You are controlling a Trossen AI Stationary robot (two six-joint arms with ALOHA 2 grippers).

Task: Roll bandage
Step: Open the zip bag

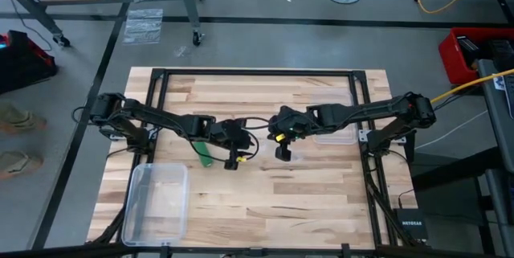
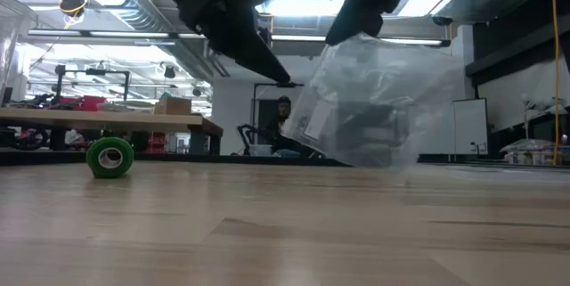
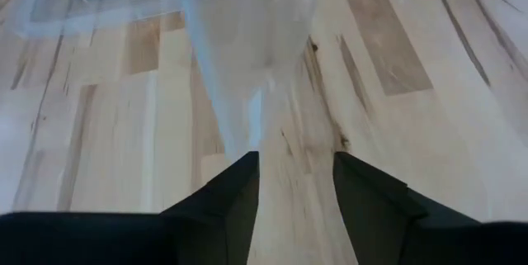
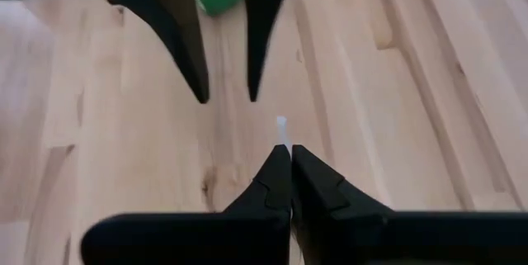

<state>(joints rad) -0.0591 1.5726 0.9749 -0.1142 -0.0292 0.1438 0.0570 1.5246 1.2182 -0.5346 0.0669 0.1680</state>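
Left pincer (image 1: 233, 161), near the middle of the pale wooden plank counter (image 1: 265, 210): its two dark fingers (image 3: 235, 195) stand apart, with nothing gripped between them. In the left wrist view a sheet of crinkly clear plastic bag (image 2: 370, 108) hangs just ahead of the gap but is not pinched there.

Right pincer (image 1: 283, 152), facing the left one across a short gap: closed tight, with a thin sliver of clear plastic caught at its tips in the right wrist view. In the low view the bag hangs from this arm, clear of the counter.

Small bright green fabric roll, the bandage (image 2: 109, 156): already wound, resting on the counter just beyond the left pincer, on the left arm's side. In the low view its hollow core faces the camera, so the roll's long axis lies level along the counter, pointing from the far edge toward the near one; it can roll sideways.

Step in hand, as judged: the rolling looks finished and the bag is being held up. The next move probably calls for the left pincer to reach the roll and close across its round sides, squarely, so it does not wheel away.

Clear rectangular plastic box (image 1: 157, 202): near the counter's front left corner, well apart from both pincers.
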